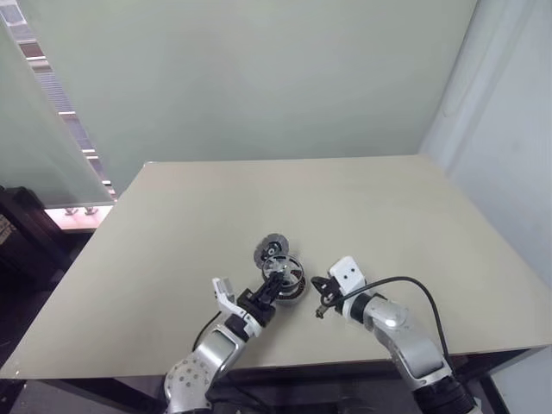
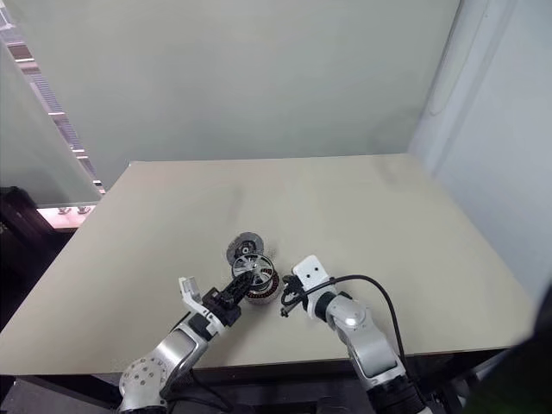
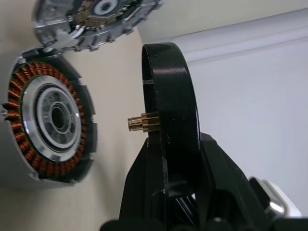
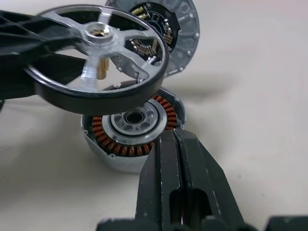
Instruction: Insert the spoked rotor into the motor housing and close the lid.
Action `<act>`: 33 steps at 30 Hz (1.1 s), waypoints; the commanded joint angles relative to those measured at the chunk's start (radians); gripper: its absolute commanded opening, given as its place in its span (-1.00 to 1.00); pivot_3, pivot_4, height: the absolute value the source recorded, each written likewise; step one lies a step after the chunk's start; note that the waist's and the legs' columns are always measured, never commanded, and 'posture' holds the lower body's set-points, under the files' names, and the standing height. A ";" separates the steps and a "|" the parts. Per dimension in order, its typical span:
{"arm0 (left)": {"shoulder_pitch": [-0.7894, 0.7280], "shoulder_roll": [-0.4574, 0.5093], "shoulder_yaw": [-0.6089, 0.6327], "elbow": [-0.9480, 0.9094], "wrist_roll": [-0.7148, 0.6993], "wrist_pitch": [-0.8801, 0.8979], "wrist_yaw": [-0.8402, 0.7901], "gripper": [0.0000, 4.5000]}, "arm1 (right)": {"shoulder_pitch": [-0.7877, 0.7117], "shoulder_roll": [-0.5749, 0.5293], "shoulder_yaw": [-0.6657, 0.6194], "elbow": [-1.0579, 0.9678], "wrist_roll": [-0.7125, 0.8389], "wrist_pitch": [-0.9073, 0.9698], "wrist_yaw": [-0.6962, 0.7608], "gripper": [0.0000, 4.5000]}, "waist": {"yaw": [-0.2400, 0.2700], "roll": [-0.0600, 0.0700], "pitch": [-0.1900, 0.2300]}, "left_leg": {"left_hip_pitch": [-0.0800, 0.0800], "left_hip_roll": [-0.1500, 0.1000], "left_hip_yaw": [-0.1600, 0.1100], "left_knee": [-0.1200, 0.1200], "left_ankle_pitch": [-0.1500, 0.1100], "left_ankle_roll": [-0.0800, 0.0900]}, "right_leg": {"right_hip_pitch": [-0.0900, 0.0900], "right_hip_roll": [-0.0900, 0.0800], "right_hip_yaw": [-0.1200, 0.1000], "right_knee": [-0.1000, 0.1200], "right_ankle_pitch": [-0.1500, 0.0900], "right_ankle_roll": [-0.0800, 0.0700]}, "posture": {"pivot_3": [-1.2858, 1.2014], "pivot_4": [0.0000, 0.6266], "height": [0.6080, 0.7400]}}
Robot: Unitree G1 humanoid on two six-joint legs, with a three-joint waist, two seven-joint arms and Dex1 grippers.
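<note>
Left gripper (image 1: 274,285) jaws pinching the spoked rotor (image 4: 98,57) by its rim, just above the open motor housing (image 4: 131,130) on the tabletop (image 1: 345,216). Right gripper (image 1: 321,309) jaws pressed together, empty, just beside housing. Lid (image 4: 163,31) flat beyond housing, touching it.

A beige table (image 1: 362,216) carries the parts. Near its front edge, about the middle, the motor housing (image 4: 132,130) sits on the top, open side up, showing a ring of copper windings around a silver hub. Just beyond it, on the far side, the lid (image 4: 166,33) lies on the table, touching or nearly touching the housing, with its inner side up: a grey rim around a dark centre. The rest of the tabletop is plain beige.
</note>
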 commanded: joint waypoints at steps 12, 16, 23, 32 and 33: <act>-0.130 -0.042 0.004 0.186 0.133 -0.062 -0.044 -0.86 | 0.028 -0.012 -0.030 -0.108 0.005 0.023 -0.034 -1.00 | 0.000 0.000 0.000 | 0.000 0.000 0.000 0.000 0.000 0.000 | 0.000 0.000 0.000 0.000 0.000 0.000 | 0.03 -1.00 1.00; -0.135 -0.041 0.004 0.199 0.152 -0.055 -0.046 -0.86 | 0.036 -0.015 -0.034 -0.117 0.007 0.027 -0.041 -1.00 | 0.000 0.000 0.000 | 0.000 0.000 0.000 0.000 0.000 0.000 | 0.000 0.000 0.000 0.000 0.000 0.000 | 0.03 -1.00 1.00; -0.143 -0.045 0.013 0.214 0.189 -0.065 -0.036 -0.86 | 0.042 -0.016 -0.034 -0.123 0.008 0.031 -0.049 -1.00 | 0.000 0.000 0.000 | 0.000 0.000 0.000 0.000 0.000 0.000 | 0.000 0.000 0.000 0.000 0.000 0.000 | 0.03 -1.00 1.00; -0.168 -0.033 0.012 0.188 0.225 -0.052 0.011 0.33 | 0.035 -0.013 -0.031 -0.107 0.010 0.026 -0.053 -1.00 | 0.004 0.000 0.000 | 0.001 0.000 0.000 0.002 0.000 0.000 | 0.003 0.000 -0.001 0.000 0.000 0.000 | 0.03 -1.00 1.00; -0.169 -0.028 0.007 0.175 0.227 -0.042 0.020 0.47 | 0.034 -0.013 -0.031 -0.105 0.010 0.025 -0.053 -1.00 | 0.004 0.000 0.000 | 0.001 0.000 0.000 0.002 0.001 0.000 | 0.003 0.000 -0.001 0.000 0.000 0.000 | 0.03 -1.00 1.00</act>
